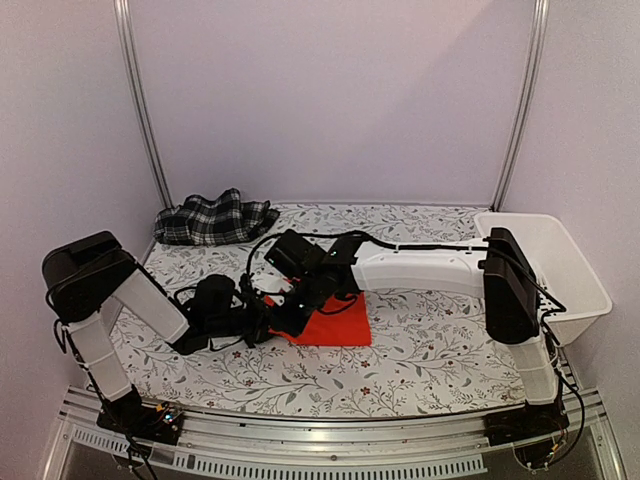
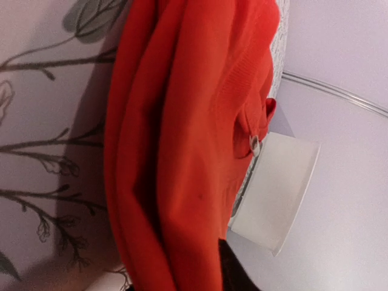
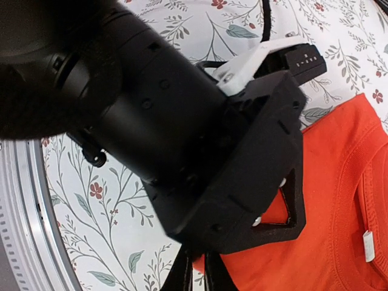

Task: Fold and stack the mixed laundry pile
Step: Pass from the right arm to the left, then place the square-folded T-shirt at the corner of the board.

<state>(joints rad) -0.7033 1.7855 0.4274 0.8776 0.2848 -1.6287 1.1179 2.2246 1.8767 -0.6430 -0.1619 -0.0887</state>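
Red shirt (image 1: 338,326) lies folded flat on the floral table cover (image 1: 430,350), well left of the white basket (image 1: 575,268). Plaid garment (image 1: 213,220) sits bunched farther left of the basket, toward the back wall, apart from the shirt. Left gripper (image 1: 270,323) and right gripper (image 1: 298,314) meet at the shirt edge facing away from the basket. Jaws on both: cannot tell, fingertips hidden. The left one is possibly touching cloth.
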